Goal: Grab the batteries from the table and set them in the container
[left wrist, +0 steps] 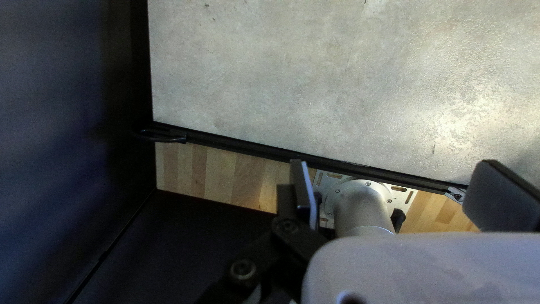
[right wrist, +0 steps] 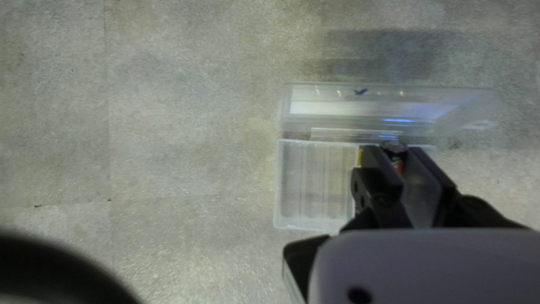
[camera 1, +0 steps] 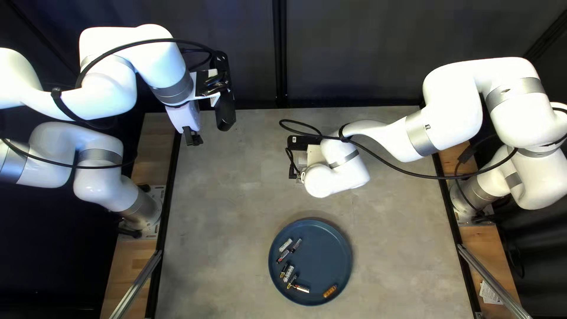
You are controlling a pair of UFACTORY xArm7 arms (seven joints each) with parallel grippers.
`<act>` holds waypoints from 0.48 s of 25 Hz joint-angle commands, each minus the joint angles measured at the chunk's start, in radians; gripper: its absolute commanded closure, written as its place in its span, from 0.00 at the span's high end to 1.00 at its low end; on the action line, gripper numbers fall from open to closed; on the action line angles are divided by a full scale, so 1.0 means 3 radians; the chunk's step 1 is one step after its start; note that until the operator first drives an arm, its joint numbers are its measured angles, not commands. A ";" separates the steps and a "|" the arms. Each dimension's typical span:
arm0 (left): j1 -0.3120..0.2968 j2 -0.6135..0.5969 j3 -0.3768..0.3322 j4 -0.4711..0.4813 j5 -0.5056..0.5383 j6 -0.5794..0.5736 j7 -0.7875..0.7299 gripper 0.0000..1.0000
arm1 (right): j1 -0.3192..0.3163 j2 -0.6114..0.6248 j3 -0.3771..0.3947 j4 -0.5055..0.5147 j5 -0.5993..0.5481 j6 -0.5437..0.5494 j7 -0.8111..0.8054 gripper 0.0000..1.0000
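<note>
The right gripper (camera 1: 314,155) is clenched on a dark battery (right wrist: 394,148) with a bit of red on its side, a finger pressed to either flank. It is over the clear container (right wrist: 315,180), by the edge where the raised lid (right wrist: 360,107) joins; whether the battery touches the container's floor, I cannot tell. A sliver of yellow shows inside the container just beside one finger (too little of it to name). That gripper works in the far half of the table (camera 1: 236,195), about midway between the left and right edges.

Toward the table's near edge, roughly centred between its sides, is a round blue plate (camera 1: 310,236). Small batteries (camera 1: 288,273) lie loosely grouped along the plate's left edge, some touching or nearly so, and an orange battery (camera 1: 329,291) lies apart from them toward the near edge, right of the plate's middle.

The left gripper (camera 1: 192,137) is released, its fingers spread wide with nothing between them, raised by the table's far left corner
</note>
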 commanded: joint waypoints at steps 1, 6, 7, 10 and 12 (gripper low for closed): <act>0.0000 0.0000 0.0000 0.0000 0.0000 0.0000 0.0000 1.00 | 0.0006 0.0031 0.0015 0.0054 0.0042 0.0047 -0.0004 0.00; 0.0000 0.0000 0.0000 0.0000 0.0000 0.0000 0.0000 1.00 | -0.0033 0.0122 0.0028 0.0167 0.0166 0.0123 -0.0035 0.00; 0.0000 0.0000 0.0000 0.0000 0.0000 0.0000 0.0000 1.00 | -0.0043 0.0130 0.0026 0.0174 0.0183 0.0126 -0.0035 0.00; 0.0000 0.0000 0.0000 0.0000 0.0000 0.0000 0.0000 1.00 | -0.0056 0.0113 0.0021 0.0149 0.0201 0.0128 -0.0022 0.00; 0.0000 0.0000 0.0000 0.0000 0.0000 0.0000 0.0000 1.00 | -0.0048 0.0074 0.0023 0.0126 0.0205 0.0140 -0.0008 0.49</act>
